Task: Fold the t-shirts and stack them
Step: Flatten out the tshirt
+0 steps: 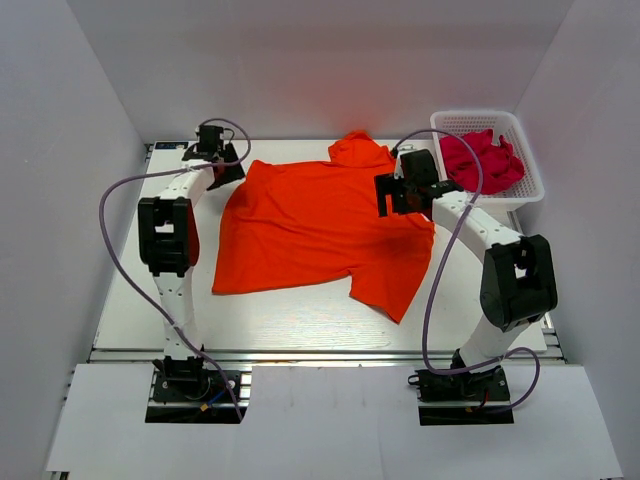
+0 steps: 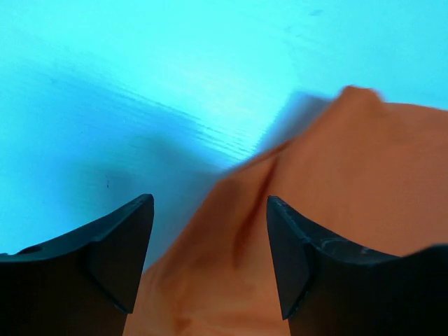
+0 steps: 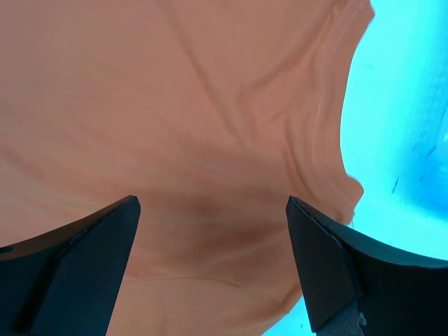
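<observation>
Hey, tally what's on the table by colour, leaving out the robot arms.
Orange: 1, the t-shirt
Magenta: 1, a heap of clothing, pieces inside cannot be told apart
White: 1, the basket
Total: 3

Two slim robot arms, the left arm (image 1: 172, 295) and the right arm (image 1: 480, 228), are built of white tubular links joined by chunky black joint housings, each trailing a looping lilac cable (image 1: 101, 210), mounted on a black base plate (image 1: 195, 392) and tipped with matte black, wedge-shaped fingers (image 2: 115, 255).
</observation>
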